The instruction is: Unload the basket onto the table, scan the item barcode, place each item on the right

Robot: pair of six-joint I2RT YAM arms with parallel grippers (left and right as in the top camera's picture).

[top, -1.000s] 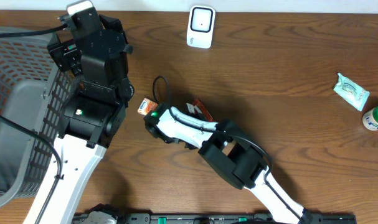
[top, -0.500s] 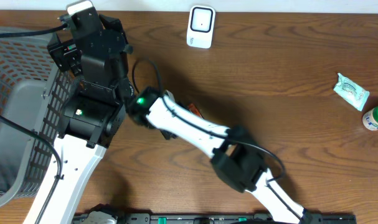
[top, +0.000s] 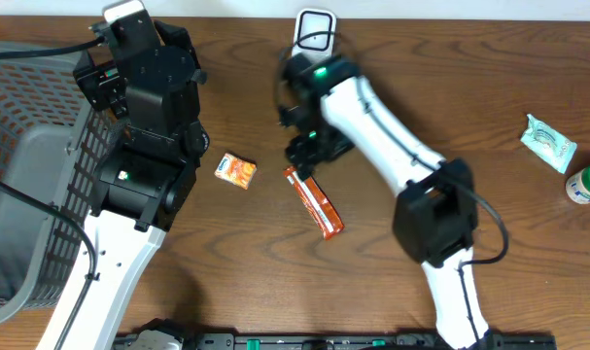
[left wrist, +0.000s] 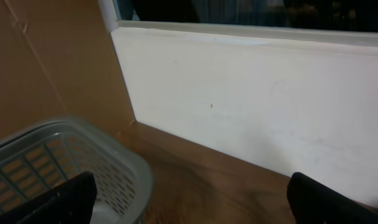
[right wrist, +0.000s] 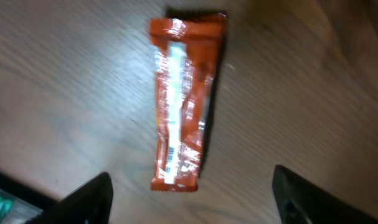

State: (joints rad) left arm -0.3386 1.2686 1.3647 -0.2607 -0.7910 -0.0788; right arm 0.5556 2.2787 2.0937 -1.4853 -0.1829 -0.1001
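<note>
Orange bar flat on table, below right gripper; jaws apart, empty. Left gripper spread wide, empty. Likely light, crinkly, slippery foil; pinch across narrow mid-width.
</note>
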